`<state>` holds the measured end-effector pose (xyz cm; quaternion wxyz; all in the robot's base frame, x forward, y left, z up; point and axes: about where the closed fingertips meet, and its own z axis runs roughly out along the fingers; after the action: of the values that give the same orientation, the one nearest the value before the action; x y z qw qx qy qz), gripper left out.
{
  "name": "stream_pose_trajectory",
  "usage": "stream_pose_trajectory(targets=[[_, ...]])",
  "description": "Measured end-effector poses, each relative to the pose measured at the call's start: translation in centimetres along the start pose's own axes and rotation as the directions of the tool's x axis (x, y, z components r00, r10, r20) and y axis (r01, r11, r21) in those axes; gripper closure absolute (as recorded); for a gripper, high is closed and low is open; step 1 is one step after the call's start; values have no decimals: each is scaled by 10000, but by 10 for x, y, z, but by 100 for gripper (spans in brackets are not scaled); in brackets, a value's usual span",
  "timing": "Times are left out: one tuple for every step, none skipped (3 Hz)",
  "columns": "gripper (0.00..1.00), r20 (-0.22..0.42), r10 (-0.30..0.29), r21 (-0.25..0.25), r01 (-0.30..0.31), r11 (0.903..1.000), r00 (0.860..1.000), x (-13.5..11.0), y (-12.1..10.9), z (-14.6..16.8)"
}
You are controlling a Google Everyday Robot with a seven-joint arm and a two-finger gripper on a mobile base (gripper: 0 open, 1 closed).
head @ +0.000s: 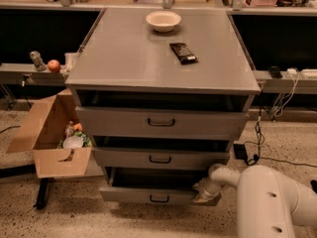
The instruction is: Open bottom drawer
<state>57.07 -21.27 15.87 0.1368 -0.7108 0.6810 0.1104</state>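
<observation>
The shallow grey metal bottom drawer (130,194) carries a small black loop handle (159,198), and the off-white pincer (203,192) at its right end matches the pale cream rounded arm (270,202). On the plain matte grey counter (124,58) sit a cream round bowl (163,20) and a black wrapped bar (183,52). A tan cardboard box (47,150) sits on a black-legged stand above beige floor (285,143) speckled with dark flecks, near a small red round fruit (53,65).
</observation>
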Motion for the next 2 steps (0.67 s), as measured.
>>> stream_pose_trajectory(targets=[[62, 0, 0, -1, 0, 10000, 10000, 0, 0, 0], [31, 1, 0, -1, 0, 10000, 10000, 0, 0, 0]])
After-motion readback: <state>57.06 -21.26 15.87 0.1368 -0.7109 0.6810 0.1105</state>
